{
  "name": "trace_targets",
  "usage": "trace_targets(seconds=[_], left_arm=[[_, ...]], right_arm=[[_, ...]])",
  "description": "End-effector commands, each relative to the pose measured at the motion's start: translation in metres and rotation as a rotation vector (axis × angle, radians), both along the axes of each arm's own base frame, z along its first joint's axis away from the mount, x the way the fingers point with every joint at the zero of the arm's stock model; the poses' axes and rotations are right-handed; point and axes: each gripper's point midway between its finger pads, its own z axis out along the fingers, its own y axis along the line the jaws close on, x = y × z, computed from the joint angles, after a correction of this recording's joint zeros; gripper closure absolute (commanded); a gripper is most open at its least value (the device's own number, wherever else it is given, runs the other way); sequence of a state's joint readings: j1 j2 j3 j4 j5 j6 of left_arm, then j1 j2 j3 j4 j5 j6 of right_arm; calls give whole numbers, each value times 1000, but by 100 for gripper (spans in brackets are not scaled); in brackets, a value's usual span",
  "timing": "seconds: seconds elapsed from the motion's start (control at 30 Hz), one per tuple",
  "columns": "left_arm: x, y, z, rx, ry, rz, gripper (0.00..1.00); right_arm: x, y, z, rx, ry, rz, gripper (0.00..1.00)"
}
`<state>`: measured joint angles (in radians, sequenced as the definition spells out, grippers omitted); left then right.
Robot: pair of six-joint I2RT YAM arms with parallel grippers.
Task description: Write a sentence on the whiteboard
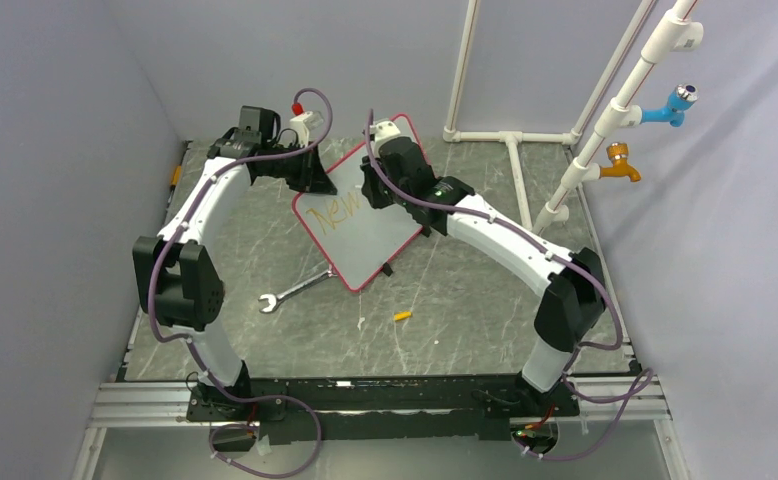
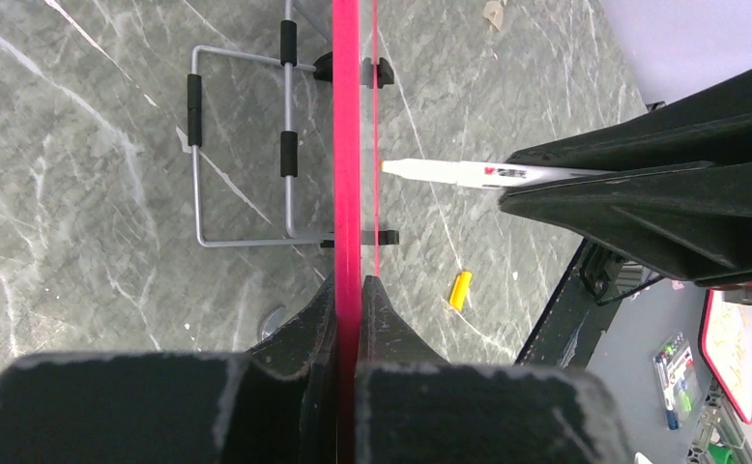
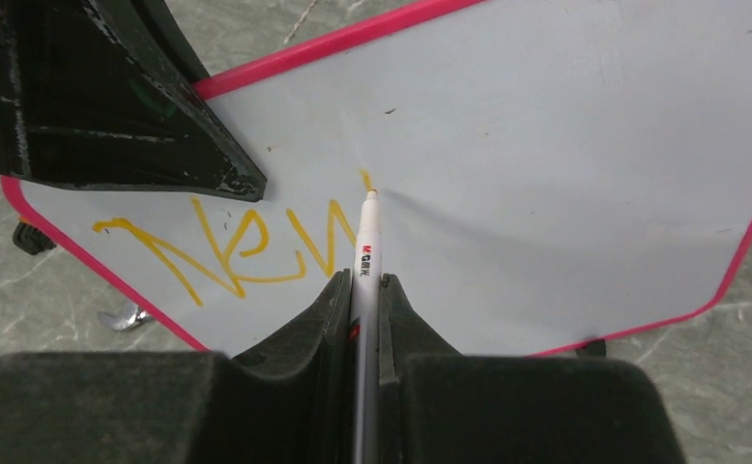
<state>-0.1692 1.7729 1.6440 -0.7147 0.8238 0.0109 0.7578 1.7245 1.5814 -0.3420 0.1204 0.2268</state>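
Note:
The whiteboard [image 1: 365, 225], white with a thin red frame, stands tilted near the table's middle. My left gripper [image 1: 310, 172] is shut on its upper left edge; the left wrist view shows the red frame [image 2: 346, 145] edge-on between my jaws. My right gripper [image 1: 378, 190] is shut on a white marker [image 3: 366, 253], its tip touching the board just right of the writing. The sentence [image 3: 237, 249], in orange strokes, reads "New" and also shows in the top view [image 1: 332, 213]. The marker also shows in the left wrist view [image 2: 449, 172].
A silver wrench [image 1: 290, 292] lies at the board's lower left. An orange marker cap [image 1: 402, 316] lies on the table in front of the board. A wire stand [image 2: 242, 145] sits behind the board. White pipes with blue and orange taps [image 1: 645, 120] rise at the right.

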Motion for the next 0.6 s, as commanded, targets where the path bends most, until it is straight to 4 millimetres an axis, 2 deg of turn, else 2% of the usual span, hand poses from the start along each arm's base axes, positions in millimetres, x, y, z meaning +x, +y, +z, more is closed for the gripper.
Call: trace_targets(seconds=[0.0, 0.13, 0.33, 0.57], left_arm=[[-2, -5, 19, 23, -98, -23, 100], [-4, -3, 20, 37, -96, 1, 100], [-14, -4, 11, 43, -89, -2, 100], [-11, -9, 10, 35, -89, -22, 100]], right_arm=[[-8, -18, 58, 61, -100, -30, 100], [-13, -23, 65, 75, -114, -20, 100], [-14, -28, 70, 83, -117, -14, 100], [-9, -35, 67, 92, -123, -30, 100]])
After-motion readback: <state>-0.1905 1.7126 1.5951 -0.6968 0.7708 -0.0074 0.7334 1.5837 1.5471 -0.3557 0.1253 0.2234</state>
